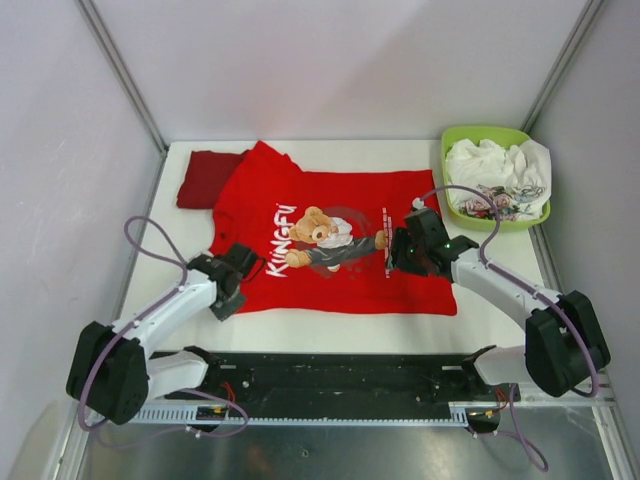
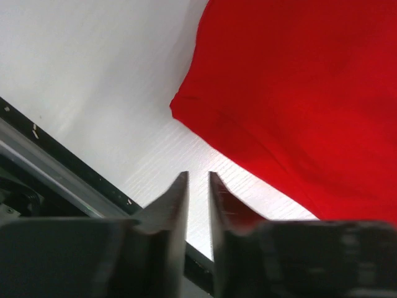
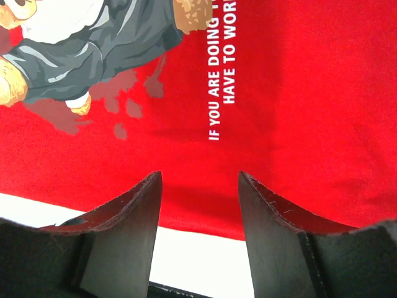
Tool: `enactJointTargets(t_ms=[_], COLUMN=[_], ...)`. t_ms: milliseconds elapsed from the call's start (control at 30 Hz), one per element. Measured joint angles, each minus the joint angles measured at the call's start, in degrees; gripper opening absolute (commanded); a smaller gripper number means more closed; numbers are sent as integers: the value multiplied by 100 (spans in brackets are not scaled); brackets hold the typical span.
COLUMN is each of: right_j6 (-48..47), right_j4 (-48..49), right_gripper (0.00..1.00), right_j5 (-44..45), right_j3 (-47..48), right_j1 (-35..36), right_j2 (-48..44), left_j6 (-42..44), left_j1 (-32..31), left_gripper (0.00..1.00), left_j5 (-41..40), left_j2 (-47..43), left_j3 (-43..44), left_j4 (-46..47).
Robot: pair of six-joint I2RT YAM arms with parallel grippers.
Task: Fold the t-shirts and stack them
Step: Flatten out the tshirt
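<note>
The bright red t-shirt with the bear and white "KUNGFU" lettering lies spread flat on the white table, sideways to me. The plain darker red t-shirt lies folded at the back left, partly under it. My left gripper is at the bright shirt's near-left corner. In the left wrist view its jaws stand almost together, empty, over bare table just short of the red cloth. My right gripper is open and empty above the shirt's lower front, beside the white print.
A lime-green basket with white and printed cloth stands at the back right. A black rail runs along the table's near edge between the arm bases. Grey walls close in the back and sides.
</note>
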Motion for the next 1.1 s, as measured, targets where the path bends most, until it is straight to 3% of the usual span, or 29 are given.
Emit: enactJointTargets(t_ms=[67, 167, 233, 333, 467, 700, 933, 1100], right_j6=[-76, -122, -129, -129, -129, -136, -175, -195], right_j4=[31, 92, 127, 173, 184, 186, 181, 179], right_gripper=[56, 56, 56, 56, 56, 56, 56, 55], right_j5=[-50, -101, -153, -223, -234, -256, -256, -243], right_j3=[76, 96, 96, 98, 98, 98, 98, 98], right_j1=[-39, -50, -50, -31, 39, 160, 201, 249], right_j2=[63, 149, 227, 339, 393, 415, 415, 415], left_j6=[4, 94, 227, 345, 201, 59, 173, 219], left_j1=[-70, -129, -151, -162, -160, 280, 459, 507], left_gripper=[5, 1, 5, 21, 31, 37, 40, 35], left_j5=[-177, -358, -481, -570, -487, -254, -227, -136], left_j2=[140, 236, 291, 278, 4, -376, -437, -431], left_j3=[212, 525, 804, 1008, 592, -431, -533, -680], left_j4=[-13, -31, -26, 55, 151, 363, 887, 1193])
